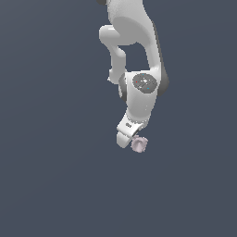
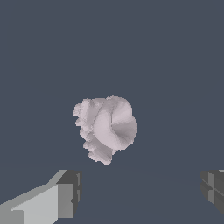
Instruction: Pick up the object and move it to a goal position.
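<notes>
The object (image 2: 107,127) is a small pale pinkish-lilac lumpy cup-shaped thing lying on the dark grey floor. In the exterior view it (image 1: 139,144) sits just at the end of the white arm, on the exterior view's right of the hand. My gripper (image 2: 141,191) is open and empty, with its two grey fingertips (image 2: 70,192) set wide apart. The object lies in line with the gap between them but a little beyond the tips, untouched. In the exterior view the gripper (image 1: 127,137) points down over the floor and its fingers are hidden by the hand.
A plain dark grey floor (image 1: 55,185) stretches all around. The white arm (image 1: 139,88) comes down from the top of the exterior view. No other objects or goal marker show.
</notes>
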### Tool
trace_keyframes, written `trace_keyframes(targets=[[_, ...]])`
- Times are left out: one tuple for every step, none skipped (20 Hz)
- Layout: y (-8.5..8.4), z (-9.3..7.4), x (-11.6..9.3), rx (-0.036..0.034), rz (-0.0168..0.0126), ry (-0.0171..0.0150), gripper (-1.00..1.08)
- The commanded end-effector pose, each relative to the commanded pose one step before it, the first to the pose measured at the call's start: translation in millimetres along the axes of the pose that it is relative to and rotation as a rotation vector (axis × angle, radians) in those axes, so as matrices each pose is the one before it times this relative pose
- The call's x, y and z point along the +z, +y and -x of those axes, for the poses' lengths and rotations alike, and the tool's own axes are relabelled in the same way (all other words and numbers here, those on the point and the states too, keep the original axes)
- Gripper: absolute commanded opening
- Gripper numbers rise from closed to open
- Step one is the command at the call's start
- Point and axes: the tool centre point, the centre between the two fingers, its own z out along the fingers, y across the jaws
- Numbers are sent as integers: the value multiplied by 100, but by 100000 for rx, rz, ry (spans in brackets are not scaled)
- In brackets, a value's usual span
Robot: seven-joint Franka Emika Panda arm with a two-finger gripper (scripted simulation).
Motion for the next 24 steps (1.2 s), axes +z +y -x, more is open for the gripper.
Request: trace_keyframes(targets=[[-646, -692, 524, -8394, -178, 174, 100], [-213, -261, 184, -2927, -70, 75, 100], [-194, -251, 172, -2748, -66, 78, 100], [-177, -239, 160, -2570, -61, 79, 100], [-160, -227, 148, -2392, -56, 80, 100], [-145, -213, 136, -2214, -52, 79, 100], [-129, -199, 125, -2035, -47, 76, 100], [-115, -184, 113, -1859, -42, 73, 100], [-102, -168, 102, -1681, -37, 69, 100], [-89, -152, 91, -1503, -33, 64, 100], [-77, -135, 80, -1327, -28, 59, 100], [-65, -118, 69, -1149, -24, 52, 100], [-55, -101, 58, -973, -20, 45, 100], [-44, -83, 48, -795, -16, 38, 100], [-33, -64, 37, -617, -12, 30, 100], [-24, -46, 26, -442, -9, 21, 100], [-15, -29, 16, -267, -5, 13, 100], [-4, -7, 5, -84, -2, 4, 100], [9, 38, -20, 525, -18, -29, 100], [1, 3, 40, 0, 0, 0, 100], [1, 8, 119, 0, 0, 0, 100], [-13, -14, 196, -49, 1, 2, 100], [2, 18, 275, 0, 0, 0, 100], [-20, -14, 351, -69, 0, 3, 100]])
